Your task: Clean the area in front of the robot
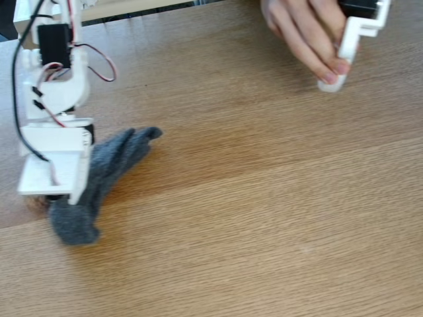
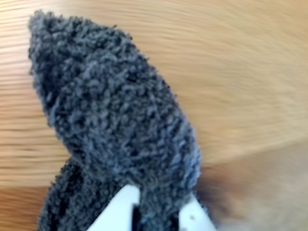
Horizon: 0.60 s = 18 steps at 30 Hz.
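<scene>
The robot [image 1: 56, 86], a white arm with black servos and red and black wires, stands at the left of the fixed view. Its gripper [image 1: 61, 193] points down onto a grey fuzzy cloth [image 1: 106, 168] that lies crumpled on the wood. In the wrist view the two white fingertips [image 2: 118, 209] close on the cloth [image 2: 115, 110] at the bottom edge, with the gripper [image 2: 159, 214] shut on a fold of it. The area [image 1: 264, 198] in front of the robot is light-brown oak-grain wood [image 2: 245, 72].
At the top right of the fixed view a person's hand [image 1: 304, 33] holds the white handle of another arm above the wood. A darker tan patch [image 1: 198, 148] lies just left of the cloth.
</scene>
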{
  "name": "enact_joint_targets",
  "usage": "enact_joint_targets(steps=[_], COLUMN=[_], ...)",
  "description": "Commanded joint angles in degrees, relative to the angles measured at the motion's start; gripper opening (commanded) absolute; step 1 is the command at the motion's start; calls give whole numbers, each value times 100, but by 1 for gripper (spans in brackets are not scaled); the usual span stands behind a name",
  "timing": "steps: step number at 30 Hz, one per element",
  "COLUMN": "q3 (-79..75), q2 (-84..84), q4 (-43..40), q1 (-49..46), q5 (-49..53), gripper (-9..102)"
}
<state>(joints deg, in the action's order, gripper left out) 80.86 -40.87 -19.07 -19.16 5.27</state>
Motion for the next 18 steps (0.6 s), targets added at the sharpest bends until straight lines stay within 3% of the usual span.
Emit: enact_joint_targets(steps=[1,10,18], q3=[-79,-79,-70], q2=[-396,-984,-2224], q4=[-123,-1239,-2830], q1=[-905,-1503,-1397], q5=[53,229,387], gripper=[0,0,0])
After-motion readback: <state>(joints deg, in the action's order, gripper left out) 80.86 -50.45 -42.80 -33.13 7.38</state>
